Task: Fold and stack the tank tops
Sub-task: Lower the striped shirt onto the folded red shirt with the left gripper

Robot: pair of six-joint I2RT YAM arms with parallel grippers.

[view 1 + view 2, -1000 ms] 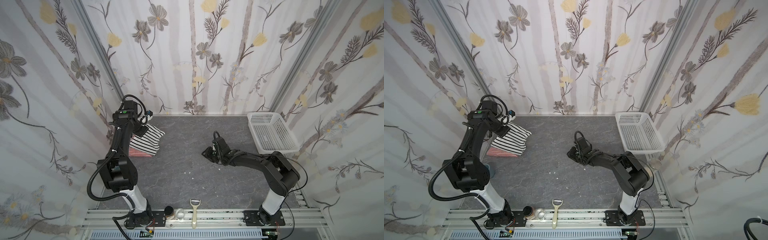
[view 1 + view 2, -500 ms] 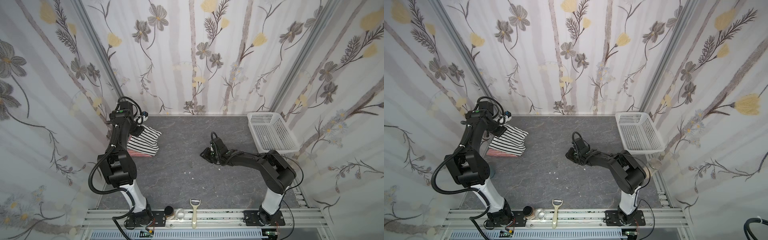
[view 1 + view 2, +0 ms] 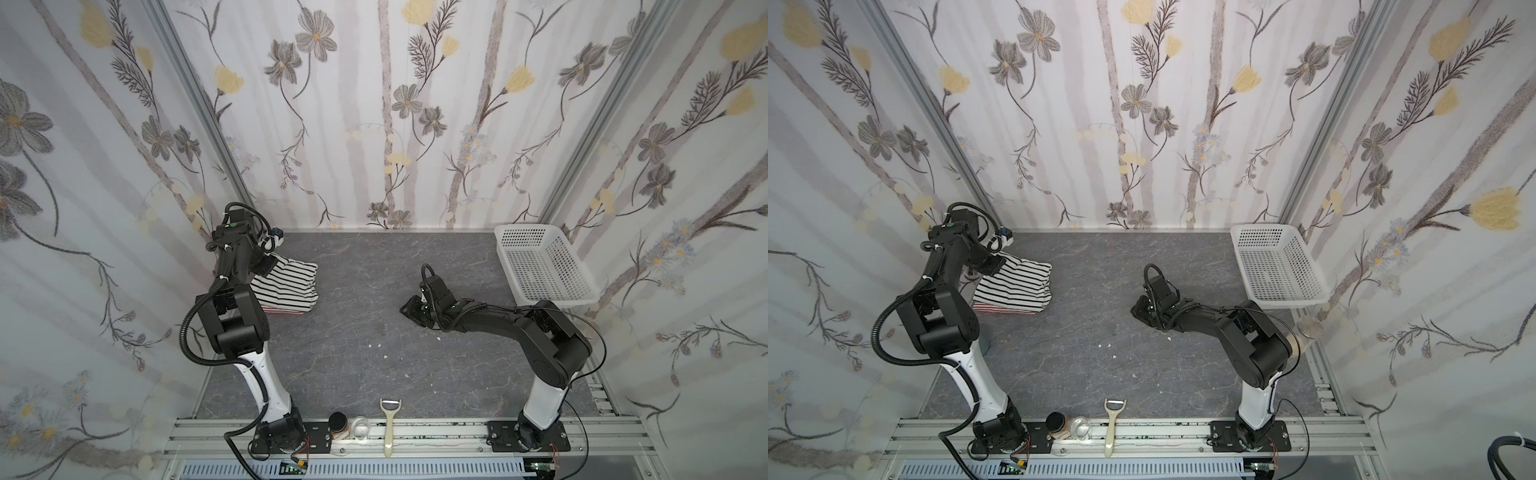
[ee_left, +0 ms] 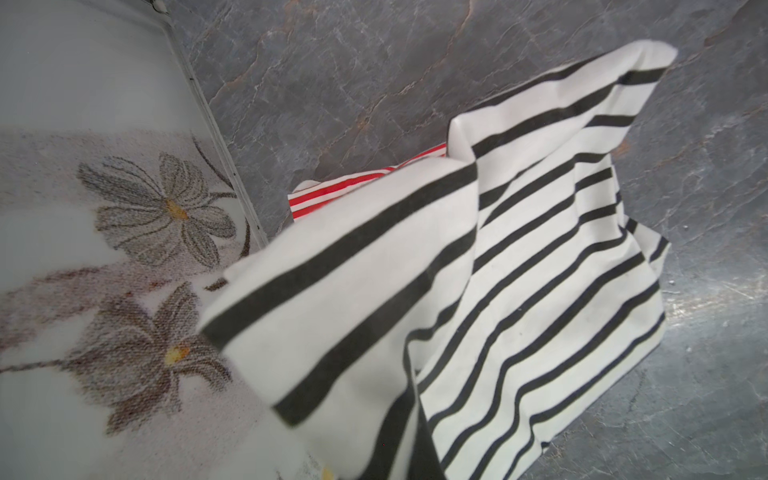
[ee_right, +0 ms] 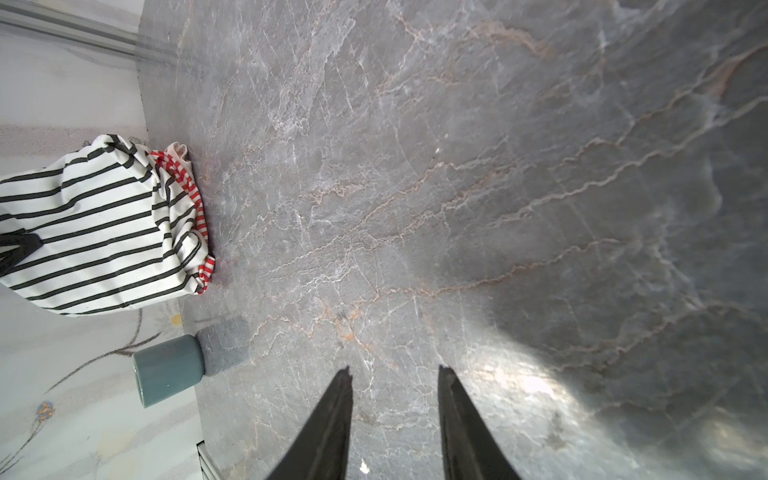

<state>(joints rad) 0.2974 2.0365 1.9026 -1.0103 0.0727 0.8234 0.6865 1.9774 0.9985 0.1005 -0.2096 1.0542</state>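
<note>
Since a second ago the left gripper (image 3: 269, 264) has drawn back toward the left wall. The raised corner of the black-striped top (image 3: 293, 282) has gone with it, while the right gripper (image 5: 395, 370) has barely shifted. The left gripper is clamped on that corner, which lifts off the pile. The rest lies rumpled on the red top (image 4: 332, 191), only its edge showing, at the table's (image 3: 365, 266) rear left. The right gripper's jaws stand apart above the table, holding nothing.
</note>
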